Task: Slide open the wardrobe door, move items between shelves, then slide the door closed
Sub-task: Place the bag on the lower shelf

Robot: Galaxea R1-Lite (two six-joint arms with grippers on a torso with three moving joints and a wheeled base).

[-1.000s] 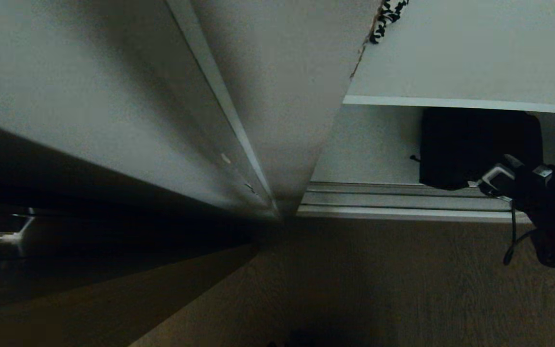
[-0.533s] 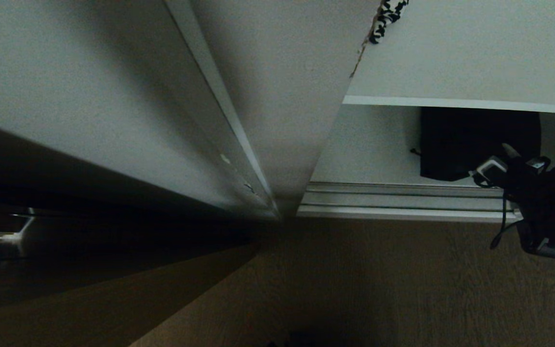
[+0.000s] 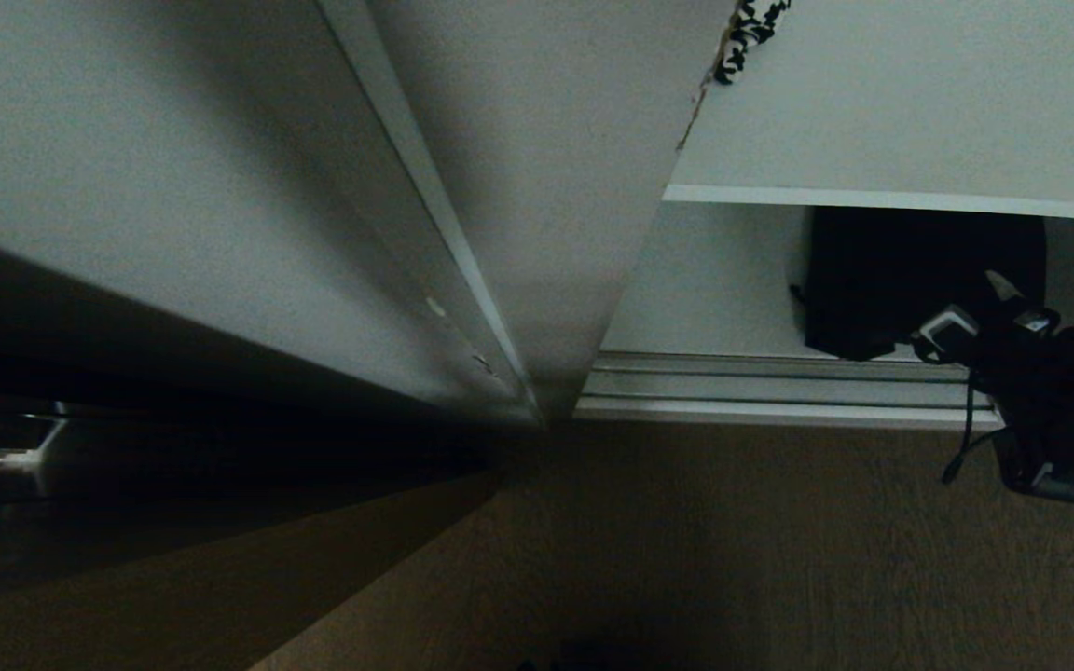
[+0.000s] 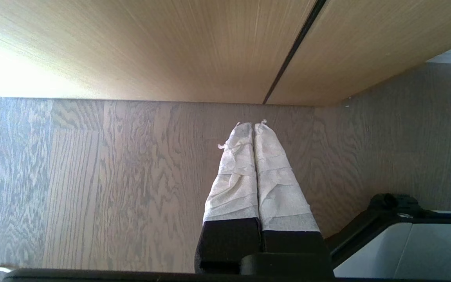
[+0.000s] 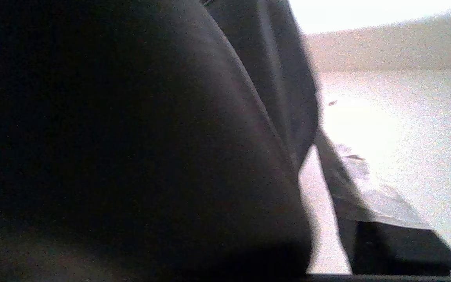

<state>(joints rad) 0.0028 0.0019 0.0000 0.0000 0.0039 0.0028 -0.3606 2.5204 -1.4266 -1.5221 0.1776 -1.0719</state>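
The sliding wardrobe door fills the left half of my head view, a pale panel with a thin metal frame running down to the floor track, slid aside so the wardrobe's right side stands open. Beyond it I see a white shelf spanning the opening, its front edge bright, with a scrap of black-and-white patterned cloth showing at its far upper corner. Under that shelf, on the bottom board just behind the track, sits the black fabric bag, upright against the white back wall. My right gripper is at the bag's lower right corner, over the track; from its wrist view the bag bulks dark across most of the frame and one wrapped finger stands apart from the fabric with light showing between, so I read the jaws as parted and not clamped on the bag. My left gripper hangs parked over the wood floor, its wrapped fingers pressed together, near a wood-grain door with a dark groove.
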